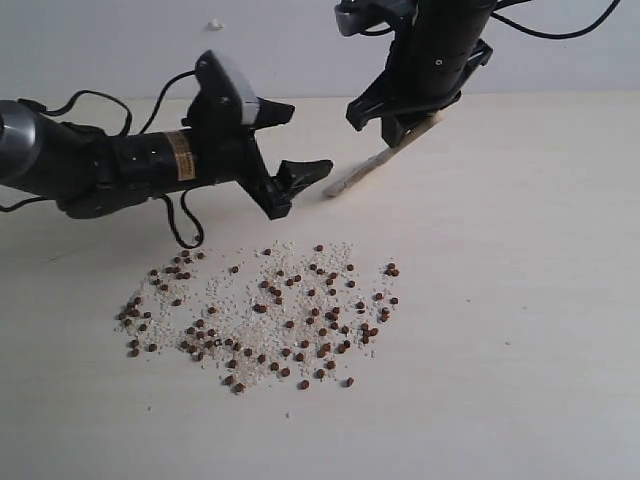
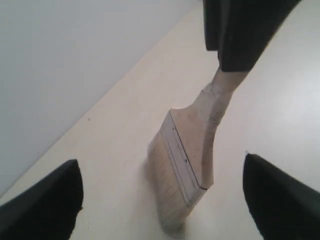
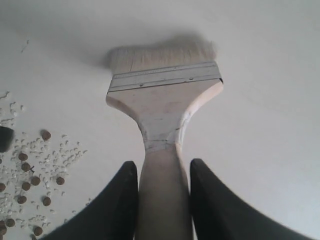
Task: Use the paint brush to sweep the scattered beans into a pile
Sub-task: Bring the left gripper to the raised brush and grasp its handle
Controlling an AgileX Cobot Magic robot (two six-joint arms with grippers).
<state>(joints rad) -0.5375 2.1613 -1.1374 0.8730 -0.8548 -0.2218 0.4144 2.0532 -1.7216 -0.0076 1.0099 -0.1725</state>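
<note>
**Bean sweep: brush in hand, first stroke not yet made**

1. Label (image 1: 180, 155), tan band on the left arm's forearm. Any print on it is too small to read. No other brand or writing shows in any view.
2. Left gripper (image 1: 303, 143), above the surface (image 1: 520, 300) behind the scatter. Jaws spread wide, holding nothing, pointed toward the brush.
3. Beans (image 1: 262, 308), reddish-brown, mixed with pale grains. They lie loose in a broad, thin patch on the surface at centre-left. Nothing is gathered yet.
4. Paint brush (image 1: 385, 160), pale wooden handle, silver ferrule, whitish bristles. It slants down with the bristle tips well above the bare surface, behind the patch's far edge and clear of every bean.
5. Right gripper (image 1: 405, 128), jaws pinching the brush handle above the ferrule.

Step judged: brush grasped, handover and sweeping still to do.

Next move calls for closing the left gripper on the brush and letting go with the right. Strokes should come from several sides, since round beans will likely roll away.
</note>
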